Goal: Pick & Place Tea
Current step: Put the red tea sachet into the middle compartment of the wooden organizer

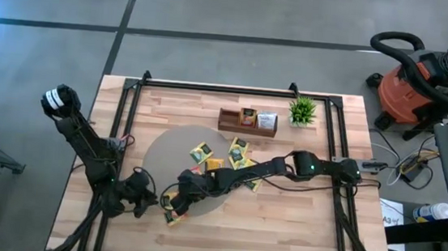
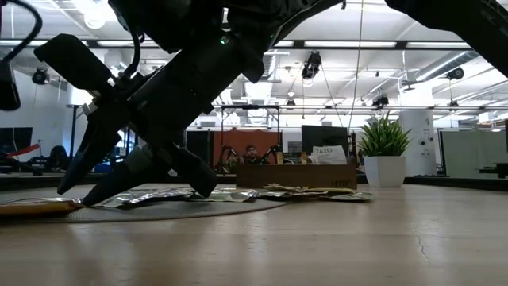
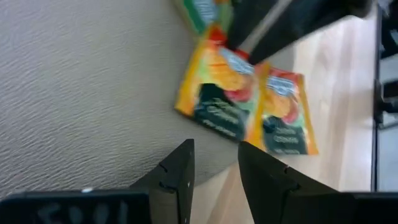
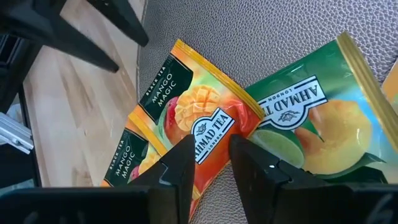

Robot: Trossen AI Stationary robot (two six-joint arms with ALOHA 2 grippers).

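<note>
Mostly yellow-orange, green tea sachets (image 4: 199, 134), dark labels

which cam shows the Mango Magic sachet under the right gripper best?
Right wrist view: Mango Magic sachet is mid-frame, label readable, right gripper open over it. Left wrist view shows it blurred. High view: a small speck. Low view: flat, unreadable.

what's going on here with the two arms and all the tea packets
The right gripper reaches across the table and sits low over a yellow mango tea packet at the edge of the grey mat, its fingers on either side of one edge. The left gripper waits close by, empty and slightly open. More packets lie scattered on the mat, and a couple stand in the wooden tray beside the potted plant.
</note>
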